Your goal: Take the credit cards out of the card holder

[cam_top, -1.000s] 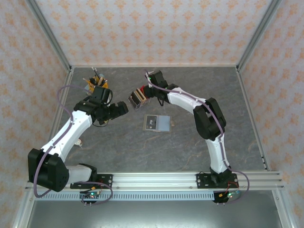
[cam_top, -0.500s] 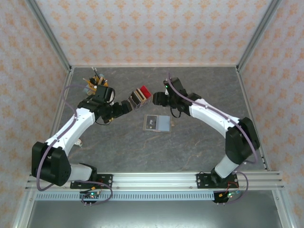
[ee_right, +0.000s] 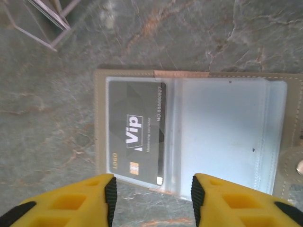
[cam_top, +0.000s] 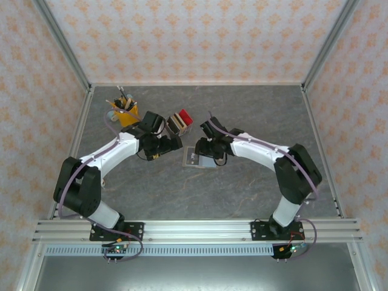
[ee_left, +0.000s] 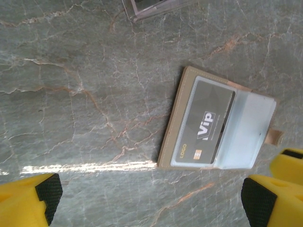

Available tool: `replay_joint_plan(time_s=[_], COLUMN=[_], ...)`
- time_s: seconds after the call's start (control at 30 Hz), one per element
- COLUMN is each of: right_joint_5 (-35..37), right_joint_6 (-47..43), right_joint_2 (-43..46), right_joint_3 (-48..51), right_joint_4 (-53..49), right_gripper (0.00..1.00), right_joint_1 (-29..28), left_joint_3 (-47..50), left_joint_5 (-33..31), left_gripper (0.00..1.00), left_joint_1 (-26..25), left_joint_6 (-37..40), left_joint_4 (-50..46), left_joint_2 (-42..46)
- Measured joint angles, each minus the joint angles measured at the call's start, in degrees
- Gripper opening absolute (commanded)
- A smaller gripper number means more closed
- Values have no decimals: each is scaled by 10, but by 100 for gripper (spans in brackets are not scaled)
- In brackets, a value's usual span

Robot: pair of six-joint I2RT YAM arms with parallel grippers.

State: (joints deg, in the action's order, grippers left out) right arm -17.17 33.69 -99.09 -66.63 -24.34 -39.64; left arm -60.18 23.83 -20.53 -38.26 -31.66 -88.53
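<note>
Jaws of the left gripper (ee_left: 147, 201) stand spread wide with nothing between them. Its yellow fingertips (ee_left: 29, 197) sit at the lower corners of the left wrist view, both cut off by the frame. Jaws of the right gripper (ee_right: 154, 198) stand apart and grip nothing, poised over the near edge of the holder (ee_right: 229, 127). Whether the tips touch it cannot be told.

The holder lies open and flat mid-table (cam_top: 242, 194), between the two grippers. From above, the right gripper covers much of its right half, and the card reads as a dark patch with a small white marking.

The wrist views give more: one dark card (ee_right: 135, 132) marked "Vip" sits in the left clear pocket, while the right pocket shows pale lining alone. A tab (ee_right: 297, 163) on the holder's right edge is cut off.

The rack (cam_top: 179, 121) stands just beyond the holder, to the left. Its brown and red slabs are plain from above, but in the wrist views its clear corner is cropped at the top.
</note>
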Motion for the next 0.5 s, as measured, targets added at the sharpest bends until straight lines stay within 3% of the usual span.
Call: replay_joint_plan(time_s=[0.3, 0.5], right_joint_5=[-42, -54], right_joint_6=[23, 33], right_joint_2=[-45, -75], right_joint_3=[-2, -10], right_joint_4=[25, 39], right_gripper=[28, 28], right_joint_1=[-1, 1], left_joint_3=[0, 0], left_joint_5=[16, 17], left_gripper=[95, 94], left_joint_1=[-12, -15], left_joint_6=[-23, -27], left_joint_4=[31, 39], left_joint_2=[-31, -37])
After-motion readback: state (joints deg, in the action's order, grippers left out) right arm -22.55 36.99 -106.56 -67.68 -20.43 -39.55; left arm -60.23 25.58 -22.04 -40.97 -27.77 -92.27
